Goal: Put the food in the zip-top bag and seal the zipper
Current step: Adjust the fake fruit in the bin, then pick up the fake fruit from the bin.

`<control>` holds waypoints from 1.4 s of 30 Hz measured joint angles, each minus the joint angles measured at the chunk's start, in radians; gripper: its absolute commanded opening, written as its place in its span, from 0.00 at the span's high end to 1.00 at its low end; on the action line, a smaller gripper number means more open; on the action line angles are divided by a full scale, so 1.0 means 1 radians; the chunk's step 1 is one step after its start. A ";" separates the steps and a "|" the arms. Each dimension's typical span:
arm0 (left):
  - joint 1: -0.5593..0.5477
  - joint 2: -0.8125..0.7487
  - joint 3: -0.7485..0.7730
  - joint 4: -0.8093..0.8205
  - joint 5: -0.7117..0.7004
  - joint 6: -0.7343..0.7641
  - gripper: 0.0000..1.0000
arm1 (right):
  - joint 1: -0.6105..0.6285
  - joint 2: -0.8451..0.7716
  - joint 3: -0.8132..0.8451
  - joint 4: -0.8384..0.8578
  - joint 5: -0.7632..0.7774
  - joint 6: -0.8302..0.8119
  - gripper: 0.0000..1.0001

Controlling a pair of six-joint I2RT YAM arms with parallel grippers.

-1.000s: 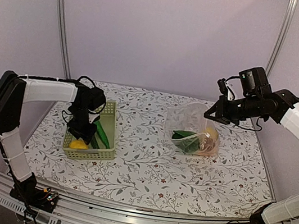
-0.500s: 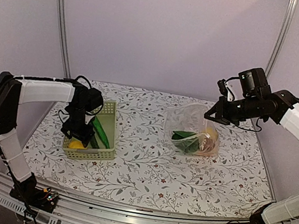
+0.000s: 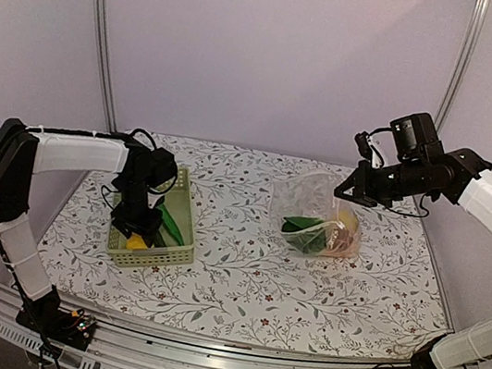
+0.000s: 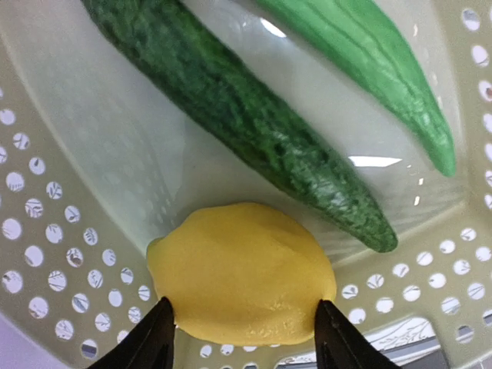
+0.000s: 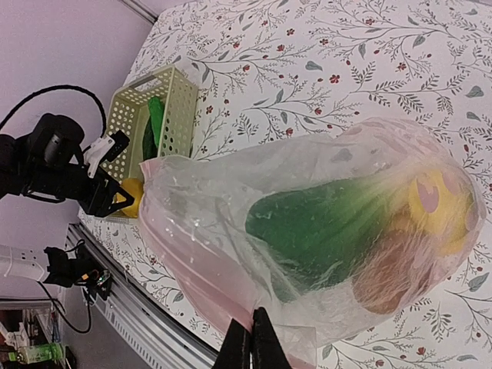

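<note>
Reaching into the basket (image 4: 46,254), the left tool (image 4: 246,338) is opening around a lemon (image 4: 238,273), a finger against each side, with a cucumber (image 4: 246,123) and a paler green piece (image 4: 369,69) lying beside it. The right tool (image 5: 250,342) is pinched together on the edge of the bag (image 5: 200,207). That bag rests on the table (image 3: 242,268), holding a dark green piece (image 5: 315,227), a second lemon (image 5: 434,204) and a reddish-brown piece (image 5: 392,277).

On the table (image 3: 249,283), covered in white cloth printed with leafy sprigs: at the left, a pale green slotted basket (image 3: 155,257); right of centre, well apart from it, the clear zip-top bag (image 3: 305,194), resting on its bulging bottom.
</note>
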 measured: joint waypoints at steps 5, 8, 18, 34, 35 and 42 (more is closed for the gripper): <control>-0.018 0.056 0.080 0.049 0.050 -0.003 0.39 | 0.000 0.018 0.000 0.002 -0.005 -0.003 1.00; -0.027 0.101 0.150 0.082 0.054 0.005 0.28 | 0.000 0.019 0.000 0.002 -0.005 -0.003 1.00; -0.040 0.031 0.176 0.128 -0.024 -0.054 0.18 | -0.001 0.011 0.000 0.004 0.000 0.002 1.00; -0.059 -0.051 -0.093 0.326 0.069 -0.433 0.26 | -0.005 -0.006 -0.008 0.007 0.006 0.005 1.00; -0.060 -0.047 -0.096 0.337 0.074 -0.444 0.27 | -0.005 -0.006 -0.008 0.007 0.006 0.005 1.00; -0.060 -0.018 -0.098 0.376 0.094 -0.472 0.45 | -0.005 -0.008 -0.012 0.007 0.006 0.005 1.00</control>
